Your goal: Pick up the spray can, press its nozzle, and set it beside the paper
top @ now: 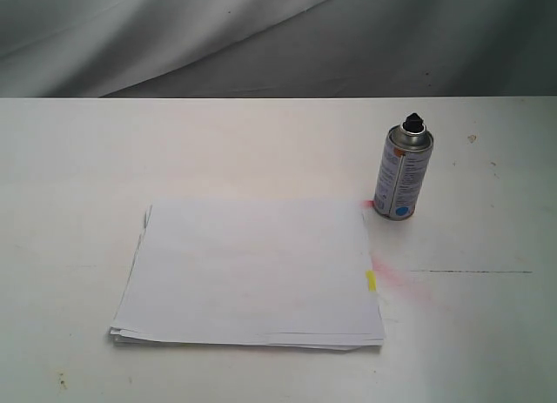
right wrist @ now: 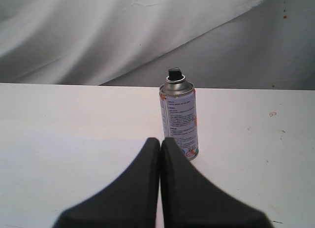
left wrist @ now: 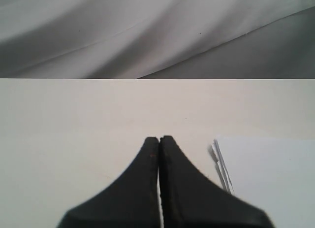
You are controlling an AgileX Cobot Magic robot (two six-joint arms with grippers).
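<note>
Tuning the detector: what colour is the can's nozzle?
The nozzle is black; clearest in the right wrist view.

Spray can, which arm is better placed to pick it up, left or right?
Probably right. The spray can stands upright ahead of the right gripper, while the left gripper faces only an edge of the paper.

The spray can [right wrist: 178,119] stands upright on the white tabletop [right wrist: 74,119], nearer the edge that meets the grey draped cloth [right wrist: 98,36] than the right gripper [right wrist: 160,139] is. Its black nozzle [right wrist: 173,74] sits on top. The gripper's black fingers are pressed together, gripping nothing, just short of the can.
</note>
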